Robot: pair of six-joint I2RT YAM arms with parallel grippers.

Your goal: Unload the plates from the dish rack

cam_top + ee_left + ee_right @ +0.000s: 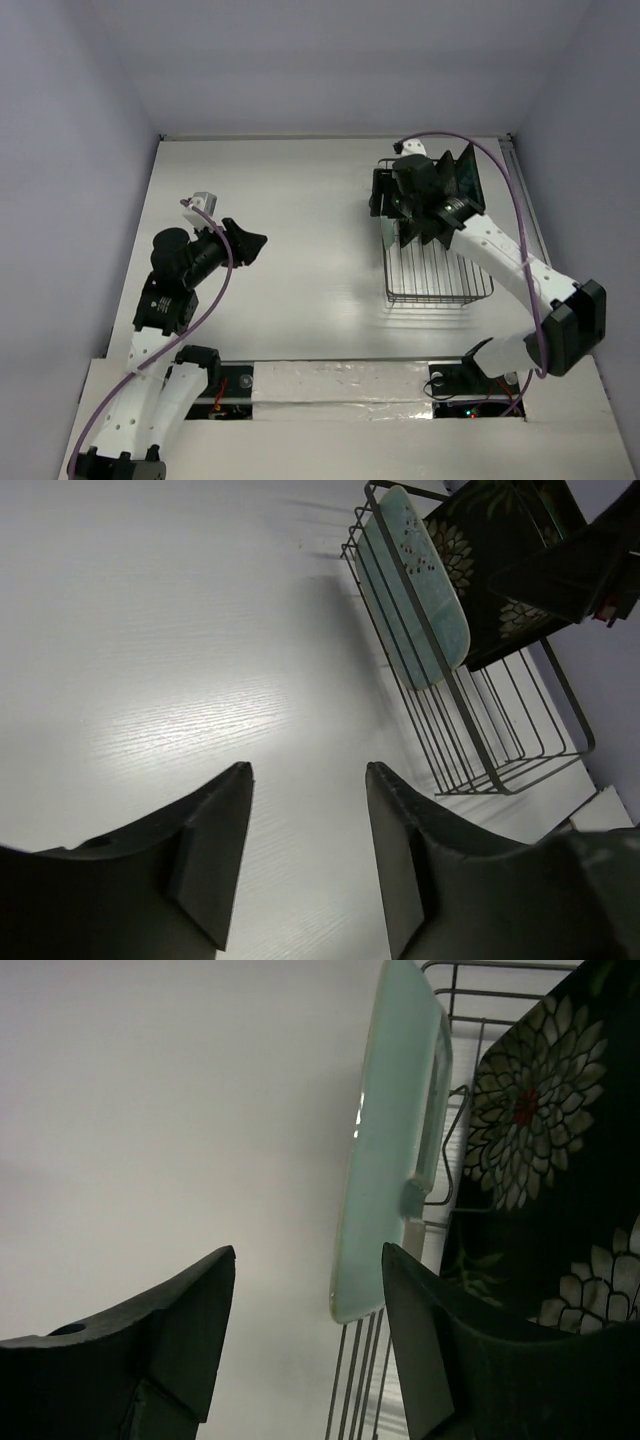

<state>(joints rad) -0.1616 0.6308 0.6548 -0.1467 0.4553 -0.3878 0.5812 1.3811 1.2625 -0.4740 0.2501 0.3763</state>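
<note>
Nothing looks unloaded yet: the plates (462,178) stand on edge at the far end of the dish rack (438,275), the pale mint plate (385,1140) outermost with a black flowered plate (540,1130) just behind it, and no plate lies out on the table (300,200). The right gripper (308,1255) hangs just beside the pale mint plate with its jaws parted and nothing between them, while the left gripper (308,775) hovers well apart over the table, likewise spread and empty — so, by my reading, every plate is left to lift out.

no writing, label, brand or number can be read on any surface.
</note>
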